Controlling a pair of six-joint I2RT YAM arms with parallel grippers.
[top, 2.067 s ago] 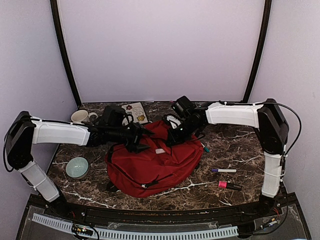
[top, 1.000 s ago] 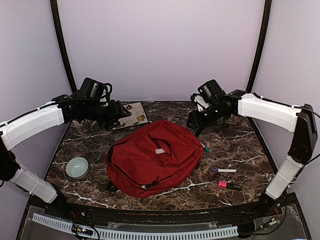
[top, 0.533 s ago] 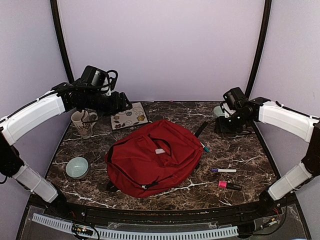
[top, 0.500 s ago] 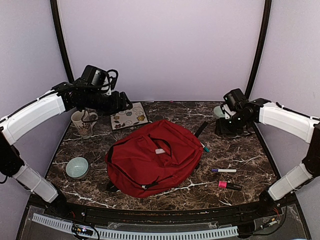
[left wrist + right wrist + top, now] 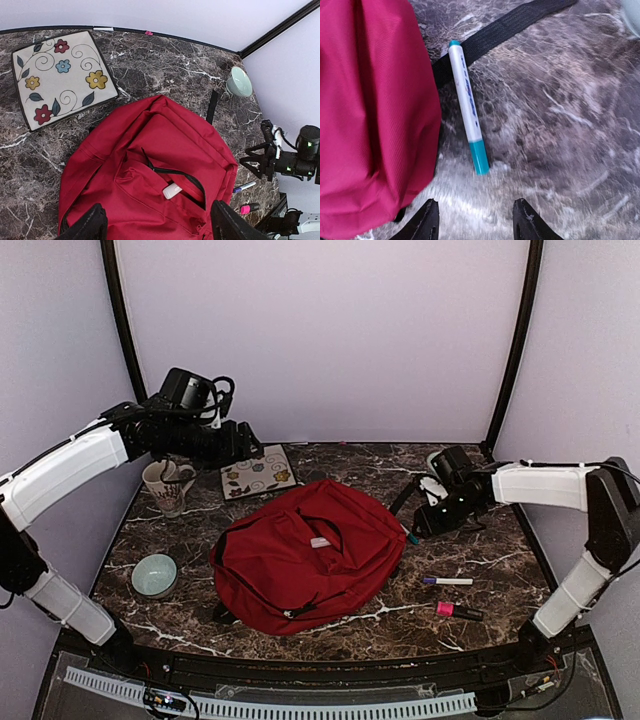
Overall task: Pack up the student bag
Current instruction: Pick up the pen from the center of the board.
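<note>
soft red student bag [image 5: 300, 560] on marble [image 5: 480, 550]; left gripper [image 5: 157, 222], right gripper [image 5: 475, 220] gape (empty)

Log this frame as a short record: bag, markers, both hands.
bag: lying flat, front pocket unzipped, white item poking out
teal marker: beside bag, one end on a black strap
right hand: open, empty, low above teal marker
left hand: open, empty, high over bag
purple marker: loose, outside bag
pink marker: loose, outside bag
</note>
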